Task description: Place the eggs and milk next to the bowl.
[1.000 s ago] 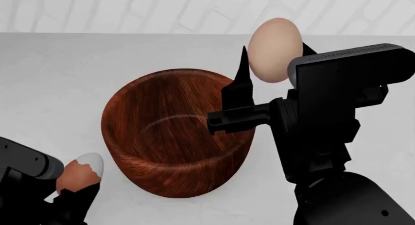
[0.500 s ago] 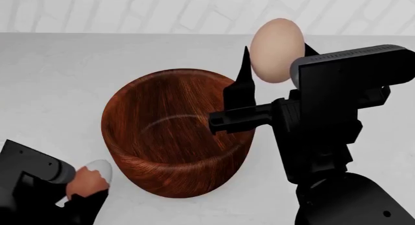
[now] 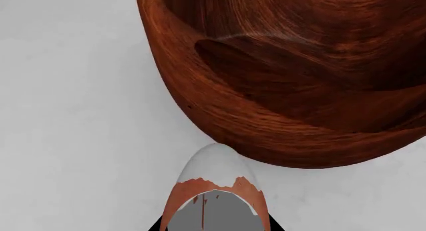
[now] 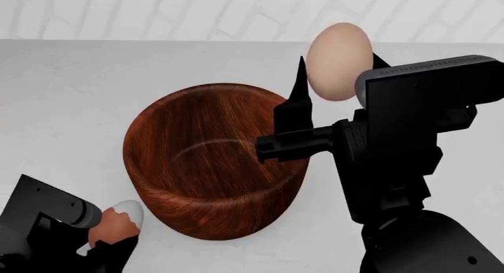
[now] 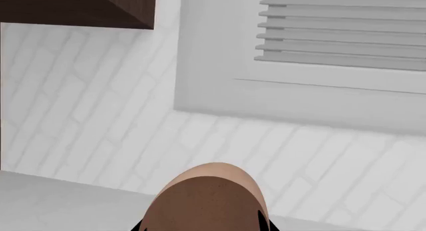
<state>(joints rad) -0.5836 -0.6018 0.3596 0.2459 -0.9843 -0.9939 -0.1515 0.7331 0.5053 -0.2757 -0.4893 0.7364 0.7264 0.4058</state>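
Two eggs are in our grasp, one in each arm, and the milk shows in none of our views. At the far left of the head view, our left gripper (image 4: 106, 237) sits low over the white bench (image 4: 63, 96), its fingers closed on the reddish-brown egg (image 4: 118, 221), whose pale grey-white end points toward the bowl (image 4: 212, 167). From the left wrist view the same egg (image 3: 216, 191) lies just beside the bowl's outer wall (image 3: 266, 131), pale tip nearest the wood; whether the tip touches the wall or the egg rests on the bench we cannot tell.

Moving right, the large wood-grain bowl stands upright on the bench in the middle of the head view, its inside bare.

Further right, our right gripper (image 4: 334, 72) is raised above the bench at the bowl's right rim, fingers pointing up and clasping the plain tan-pink egg (image 4: 339, 61) between them. One dark finger (image 4: 298, 93) stands as a spike on the egg's left, overlapping the bowl's rim in this view. The right wrist view shows that egg's rounded top (image 5: 206, 201) against a white brick wall (image 5: 80, 106), with a slatted window blind (image 5: 342, 29) and a dark wooden shelf edge (image 5: 77, 9) higher up.
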